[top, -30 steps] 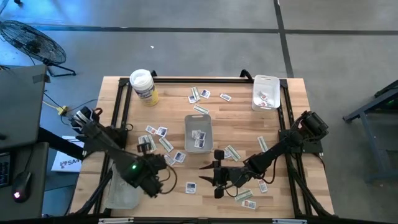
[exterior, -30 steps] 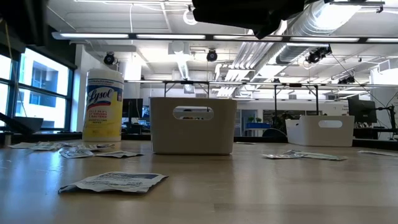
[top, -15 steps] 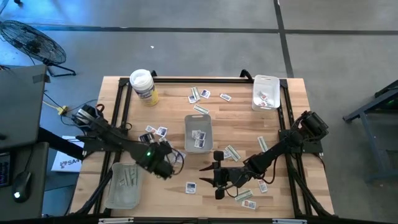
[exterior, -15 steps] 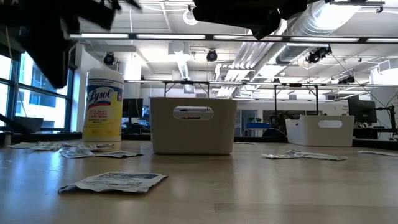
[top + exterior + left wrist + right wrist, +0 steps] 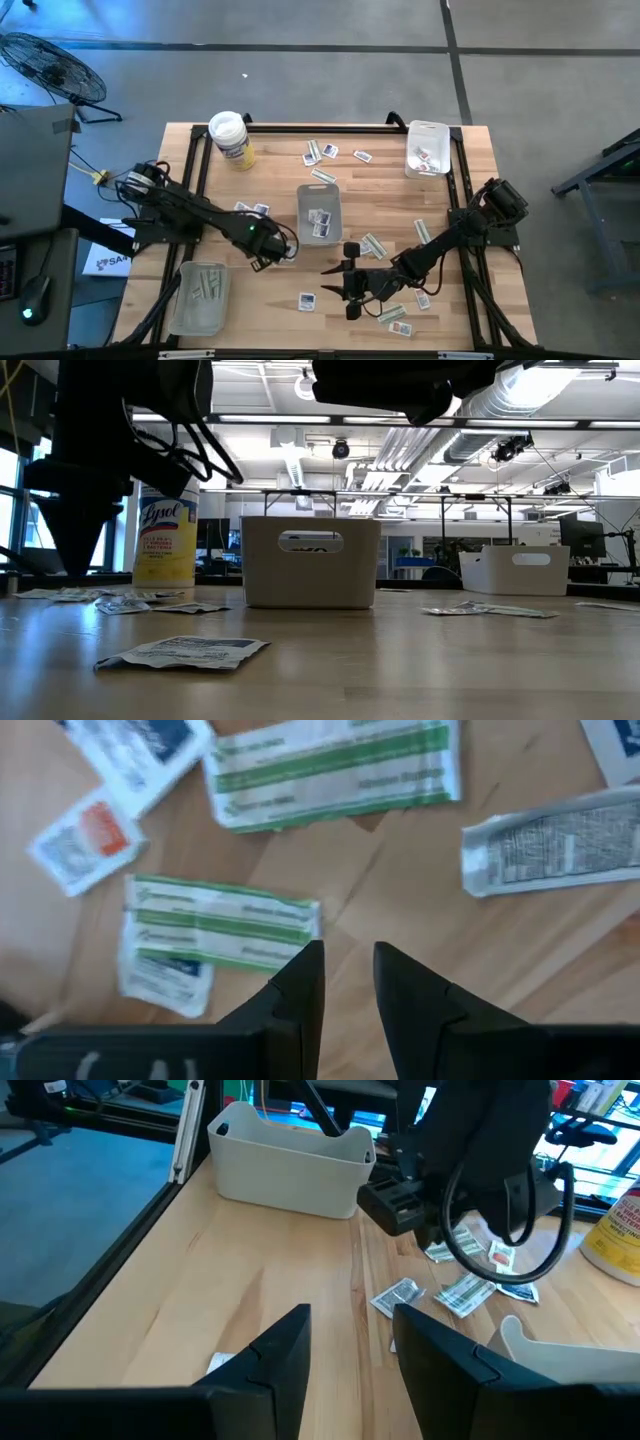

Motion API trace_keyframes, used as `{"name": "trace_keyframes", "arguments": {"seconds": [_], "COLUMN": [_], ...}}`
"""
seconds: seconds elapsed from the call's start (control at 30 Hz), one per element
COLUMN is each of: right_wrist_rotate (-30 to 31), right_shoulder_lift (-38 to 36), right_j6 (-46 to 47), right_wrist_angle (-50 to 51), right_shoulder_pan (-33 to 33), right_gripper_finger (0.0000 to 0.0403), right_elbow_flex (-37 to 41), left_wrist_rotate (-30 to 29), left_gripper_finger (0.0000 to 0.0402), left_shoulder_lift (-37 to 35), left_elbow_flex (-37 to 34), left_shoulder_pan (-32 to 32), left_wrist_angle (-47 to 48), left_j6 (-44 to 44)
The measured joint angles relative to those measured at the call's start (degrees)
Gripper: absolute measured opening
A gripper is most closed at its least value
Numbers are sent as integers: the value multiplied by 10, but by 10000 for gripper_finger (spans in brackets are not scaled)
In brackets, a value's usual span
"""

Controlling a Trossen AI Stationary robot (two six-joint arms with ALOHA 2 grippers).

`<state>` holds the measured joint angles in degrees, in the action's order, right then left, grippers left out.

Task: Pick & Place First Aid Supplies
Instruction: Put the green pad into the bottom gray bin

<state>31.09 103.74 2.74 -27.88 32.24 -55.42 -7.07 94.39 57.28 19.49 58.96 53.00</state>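
From above we see the packets (image 5: 318,152) scattered over the wooden table (image 5: 270,190) around the middle tray (image 5: 319,213): small squarish white ones with blue or red print and narrow pale strips. Some lie beyond the tray toward the tub (image 5: 229,138), some beside it on both sides, a few inside it. The left gripper (image 5: 268,250) hangs just left of the tray over a cluster of packets. The right gripper (image 5: 346,280) waits nearer the front edge, below the tray in this view.

The low view adds what the top view cannot: the tray (image 5: 310,561) has opaque-looking pale walls with a slot handle, and a crumpled packet (image 5: 184,652) lies flat well in front of it. The left arm (image 5: 110,450) looms dark to the tray's left, before the tub (image 5: 166,528).

At the left wrist we read the strips clearly: white paper with green bands (image 5: 222,922), another (image 5: 335,768) above it, a red-printed square (image 5: 86,837) beside them. The fingers (image 5: 300,985) stand slightly apart, holding nothing, poised over bare wood just beside a green strip.

The right wrist view shows its fingers (image 5: 280,1345) apart and empty, the left arm (image 5: 470,1160) beyond over a few packets (image 5: 465,1290); their print is probably too small to tell here.
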Motion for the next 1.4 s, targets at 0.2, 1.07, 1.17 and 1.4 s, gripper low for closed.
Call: {"name": "trace_keyframes", "arguments": {"seconds": [0.2,1.07,1.17,1.4], "right_wrist_rotate": [0,0,0,0], "right_shoulder_lift": [0,0,0,0], "right_j6": [2,3,3,24], "right_wrist_angle": [0,3,7,22], "right_shoulder_pan": [0,0,0,0], "right_gripper_finger": [138,138,138,138], "right_elbow_flex": [0,0,0,0], "left_wrist_rotate": [-9,-12,-4,-7], "left_gripper_finger": [100,130,106,69], "left_shoulder_lift": [0,-4,-6,-5], "left_elbow_flex": [-20,-101,-120,-124], "left_shoulder_pan": [0,-50,-58,-60], "left_wrist_angle": [-26,-108,-132,-140], "left_j6": [23,38,28,33]}}
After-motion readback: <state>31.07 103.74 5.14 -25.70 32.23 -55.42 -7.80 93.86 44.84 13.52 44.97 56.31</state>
